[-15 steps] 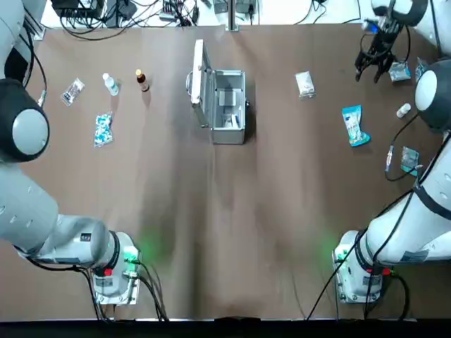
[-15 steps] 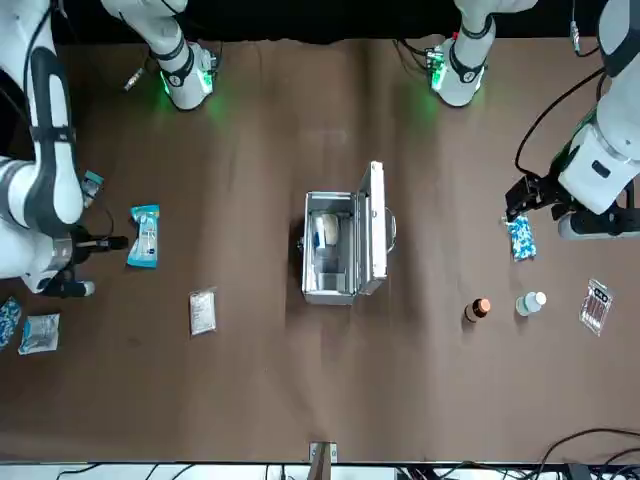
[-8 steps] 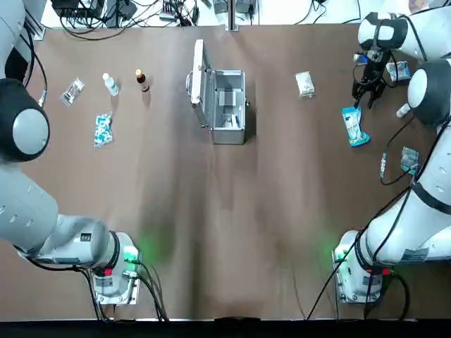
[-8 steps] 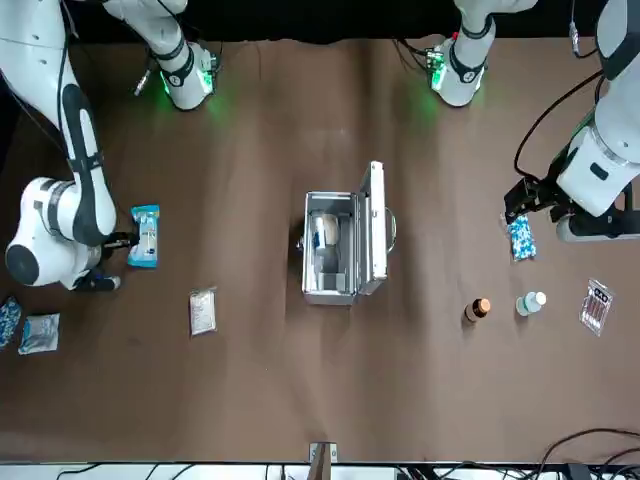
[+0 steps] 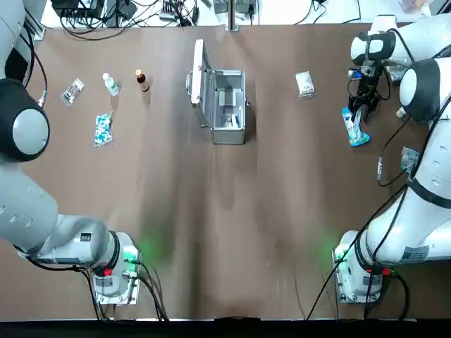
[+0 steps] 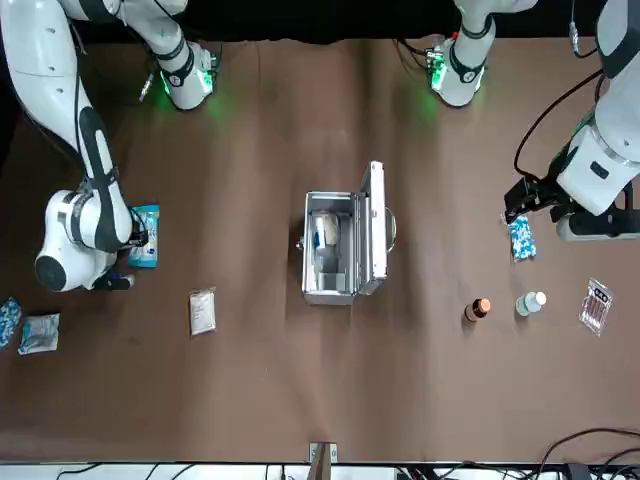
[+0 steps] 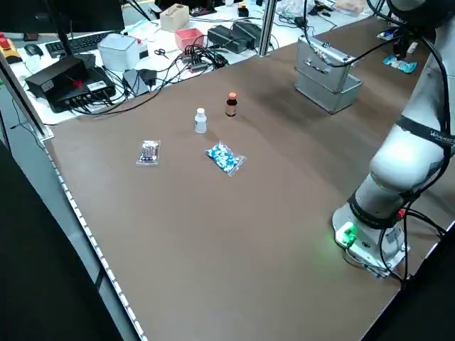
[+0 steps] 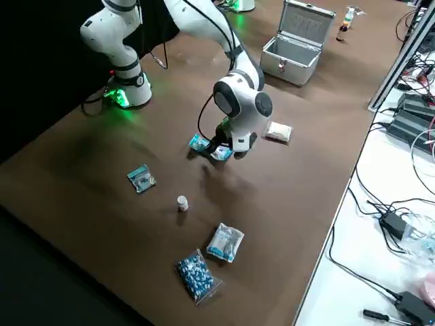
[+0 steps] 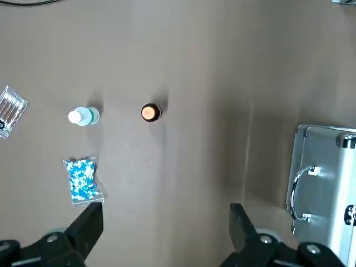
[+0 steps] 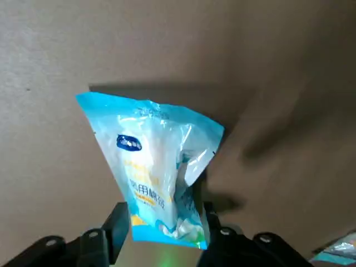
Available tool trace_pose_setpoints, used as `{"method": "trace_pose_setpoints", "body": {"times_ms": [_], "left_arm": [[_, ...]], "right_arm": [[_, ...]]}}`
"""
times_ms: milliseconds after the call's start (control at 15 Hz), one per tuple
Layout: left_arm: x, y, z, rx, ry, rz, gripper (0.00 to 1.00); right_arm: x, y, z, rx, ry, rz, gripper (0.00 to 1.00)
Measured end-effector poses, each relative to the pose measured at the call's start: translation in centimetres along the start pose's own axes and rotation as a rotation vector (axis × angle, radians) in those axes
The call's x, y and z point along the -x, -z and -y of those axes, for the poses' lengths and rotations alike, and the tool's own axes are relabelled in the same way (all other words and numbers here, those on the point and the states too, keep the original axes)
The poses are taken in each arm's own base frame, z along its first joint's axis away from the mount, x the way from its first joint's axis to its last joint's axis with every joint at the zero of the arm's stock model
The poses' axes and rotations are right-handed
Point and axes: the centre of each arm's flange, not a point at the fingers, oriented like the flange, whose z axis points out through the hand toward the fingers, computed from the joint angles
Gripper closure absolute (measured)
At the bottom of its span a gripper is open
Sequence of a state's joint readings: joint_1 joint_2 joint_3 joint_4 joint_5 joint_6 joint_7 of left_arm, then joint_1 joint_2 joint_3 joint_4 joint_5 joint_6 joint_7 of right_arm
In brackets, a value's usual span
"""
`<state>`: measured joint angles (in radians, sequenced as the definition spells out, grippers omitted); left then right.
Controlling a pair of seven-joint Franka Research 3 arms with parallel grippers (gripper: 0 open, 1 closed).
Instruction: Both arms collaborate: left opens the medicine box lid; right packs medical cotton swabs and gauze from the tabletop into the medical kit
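The medical kit (image 5: 237,105) stands open at the far middle of the table. The medicine box lid (image 5: 199,70) stands upright on its left side. The medical cotton swabs (image 5: 354,128), a bright-blue packet, lie flat at the right. My right gripper (image 5: 360,113) is down on the packet. In the right wrist view its fingers (image 10: 118,221) press the packet (image 10: 158,167) from both sides. The gauze (image 5: 305,84) lies between kit and swabs. My left gripper (image 9: 164,222) hangs open and high over the table's left part, holding nothing.
On the left lie a white bottle (image 5: 110,84), a brown bottle (image 5: 143,80), a blue-speckled packet (image 5: 103,129) and a clear packet (image 5: 72,91). Near the right edge are a small white bottle (image 5: 403,110) and more packets (image 5: 409,159). Cables run along the far edge.
My right gripper came from the far right corner toward me and dropped onto the blue swab packet. The left arm, kit and gauze have not moved.
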<state>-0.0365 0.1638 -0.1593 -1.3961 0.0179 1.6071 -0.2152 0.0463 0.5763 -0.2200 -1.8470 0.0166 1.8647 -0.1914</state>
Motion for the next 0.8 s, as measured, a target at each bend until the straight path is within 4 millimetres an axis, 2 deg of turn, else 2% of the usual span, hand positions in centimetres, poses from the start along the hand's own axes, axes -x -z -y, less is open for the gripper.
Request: {"method": "trace_pose_setpoints", "body": {"times_ms": [267,467,800], "left_arm": [[0.0,0.0,0.0,0.000,0.000,0.000,0.00],[0.0,0.0,0.0,0.000,0.000,0.000,0.00],[0.0,-0.1,-0.1,0.000,-0.002,0.003,0.00]], "right_arm": [[-0.4,-1.0,0.1,0.003,0.002,0.013,0.45],[-0.4,-1.2,0.1,0.003,0.002,0.016,0.59],[-0.7,-1.8,0.1,0.006,0.002,0.022,0.60]]}}
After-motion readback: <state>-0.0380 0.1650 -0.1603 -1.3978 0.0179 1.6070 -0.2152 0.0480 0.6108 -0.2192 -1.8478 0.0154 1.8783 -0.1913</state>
